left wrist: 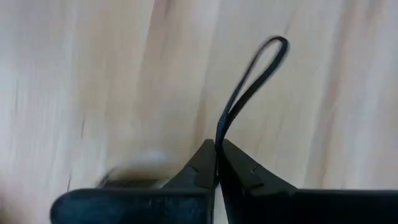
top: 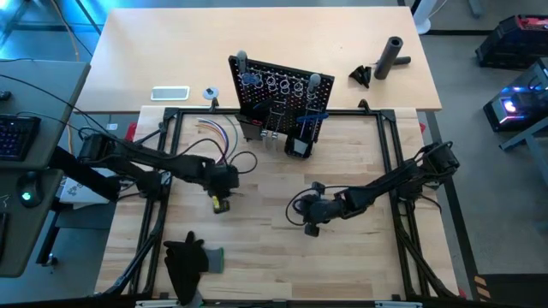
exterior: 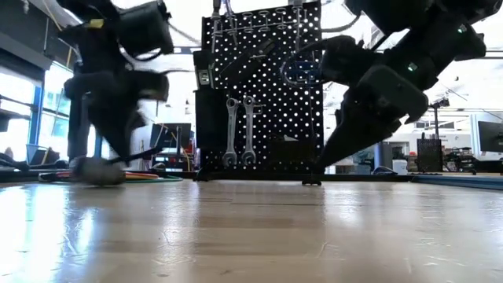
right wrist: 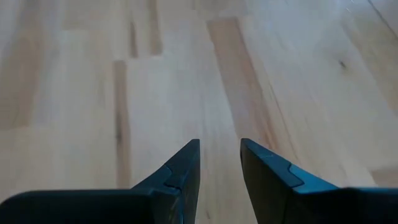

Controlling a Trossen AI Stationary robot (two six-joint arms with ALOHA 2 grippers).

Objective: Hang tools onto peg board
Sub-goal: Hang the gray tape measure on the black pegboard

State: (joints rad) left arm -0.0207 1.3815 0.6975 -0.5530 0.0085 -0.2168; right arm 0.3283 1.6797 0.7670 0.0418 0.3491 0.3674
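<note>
While its tool [top: 220, 204] blurs, the left pincer [left wrist: 216, 163] pinches a black loop [left wrist: 249, 87] (right pincer [right wrist: 219, 163] spread).

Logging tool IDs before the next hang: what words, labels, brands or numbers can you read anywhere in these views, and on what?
None can be read.
Two wrenches on the peg board: any stamping is too blurred.
White flat item behind the board: no print legible.
Wrist views: bare wood and a black strap loop, no text.

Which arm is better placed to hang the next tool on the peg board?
Left. The left gripper is shut on a black loop strap; the right gripper is open over bare table.
</note>
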